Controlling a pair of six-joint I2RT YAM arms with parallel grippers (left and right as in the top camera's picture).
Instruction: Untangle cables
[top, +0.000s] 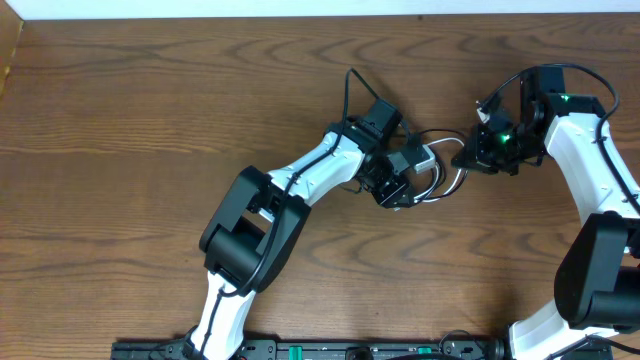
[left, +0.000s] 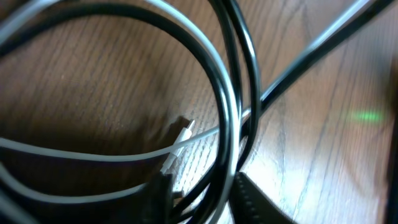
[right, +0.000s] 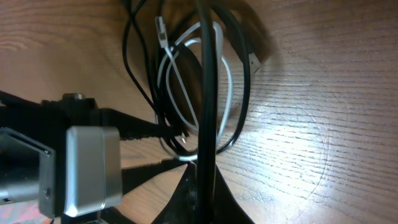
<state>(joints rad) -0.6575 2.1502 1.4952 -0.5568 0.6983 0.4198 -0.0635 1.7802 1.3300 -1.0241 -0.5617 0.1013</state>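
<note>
Between left gripper (top: 403, 192), right gripper (top: 468, 158): tangled cables (top: 443, 180).

White-shelled arms (top: 315, 166) with bulky black joints (top: 245, 235) carry black wires (top: 349, 92); green lights (top: 505, 137) dot the right one.

There is one brown wood-grain table (top: 120, 120) and two white-and-black jointed robot arms, a left arm (top: 300, 180) and a right arm (top: 580, 150). The tangle holds one thin white cord (left: 93, 157). Black cord (right: 204, 81) strands number at least two, but how many separate cords they make cannot be told. Two small plug ends show: one white plug (right: 163, 28) and one metal-tipped plug (right: 254, 60).
</note>
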